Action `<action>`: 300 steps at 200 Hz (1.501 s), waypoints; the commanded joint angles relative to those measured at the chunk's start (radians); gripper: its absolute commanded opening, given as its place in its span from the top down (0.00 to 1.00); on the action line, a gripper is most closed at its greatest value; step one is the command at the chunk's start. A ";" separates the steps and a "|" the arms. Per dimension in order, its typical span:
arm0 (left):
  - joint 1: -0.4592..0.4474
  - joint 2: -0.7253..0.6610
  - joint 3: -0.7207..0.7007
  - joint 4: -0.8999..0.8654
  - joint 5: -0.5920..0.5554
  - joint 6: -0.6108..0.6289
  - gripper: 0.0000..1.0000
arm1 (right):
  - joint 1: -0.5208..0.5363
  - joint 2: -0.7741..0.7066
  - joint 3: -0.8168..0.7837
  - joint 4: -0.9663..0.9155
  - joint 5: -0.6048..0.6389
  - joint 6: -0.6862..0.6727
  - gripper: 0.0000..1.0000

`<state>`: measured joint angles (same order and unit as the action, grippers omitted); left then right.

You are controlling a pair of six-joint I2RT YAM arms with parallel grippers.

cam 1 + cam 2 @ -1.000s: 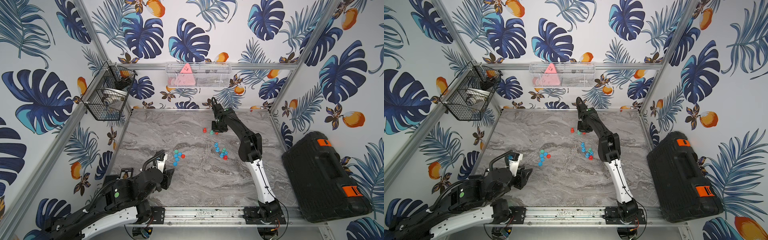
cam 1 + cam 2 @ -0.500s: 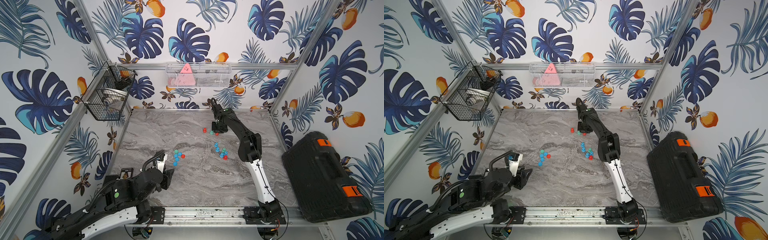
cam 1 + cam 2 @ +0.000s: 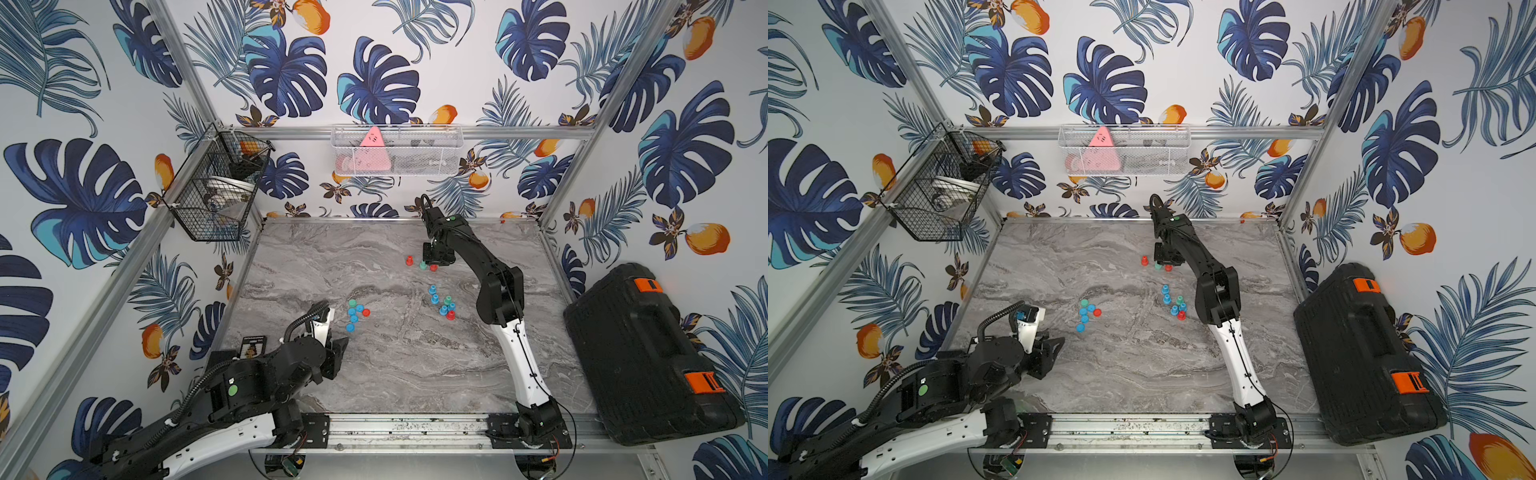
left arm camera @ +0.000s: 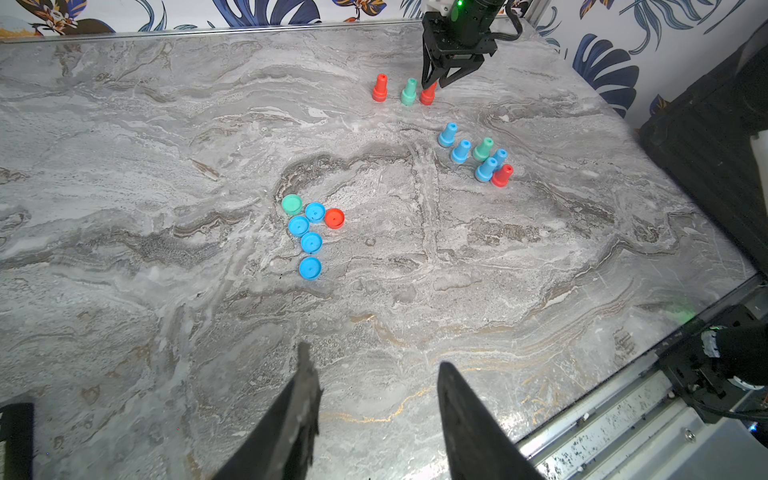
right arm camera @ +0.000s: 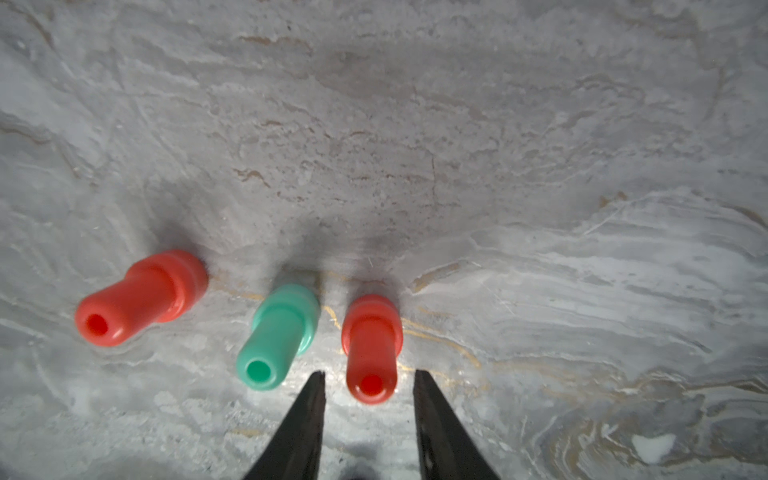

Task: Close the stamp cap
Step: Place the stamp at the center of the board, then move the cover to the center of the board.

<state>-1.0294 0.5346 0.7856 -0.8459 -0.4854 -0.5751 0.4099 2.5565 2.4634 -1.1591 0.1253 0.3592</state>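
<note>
Red stamp (image 5: 371, 345), upright on the marble table (image 5: 415, 124) toward its far side, is flanked by the right gripper (image 5: 369, 372). The jaws are spread to either side of the stamp's narrow top with a gap left on each side, so nothing is pinched. A green stamp (image 5: 282, 332) is seen just beside it, and a second red stamp (image 5: 141, 297) farther along the same row. Nearer the middle a cluster of six more stamps (image 4: 483, 149) is found, and well apart from it a group of six loose caps (image 4: 311, 242). The left gripper (image 4: 376, 355) is held over the near part of the table, jaws apart and empty.
</note>
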 commanded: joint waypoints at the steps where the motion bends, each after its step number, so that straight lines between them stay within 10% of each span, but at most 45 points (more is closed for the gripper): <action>1: -0.001 0.000 0.001 0.010 -0.012 -0.006 0.49 | 0.000 -0.077 -0.067 0.002 0.020 0.014 0.61; 153: -0.001 0.140 0.008 -0.004 -0.036 -0.012 0.49 | 0.089 -1.199 -1.228 0.283 -0.039 0.091 0.58; 300: 0.047 0.489 0.116 0.245 0.023 0.099 0.49 | 0.103 -1.502 -1.572 0.302 -0.020 0.102 0.58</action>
<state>-1.0130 0.9718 0.8906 -0.7086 -0.5053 -0.5156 0.4988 1.0748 0.9020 -0.8825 0.0990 0.4381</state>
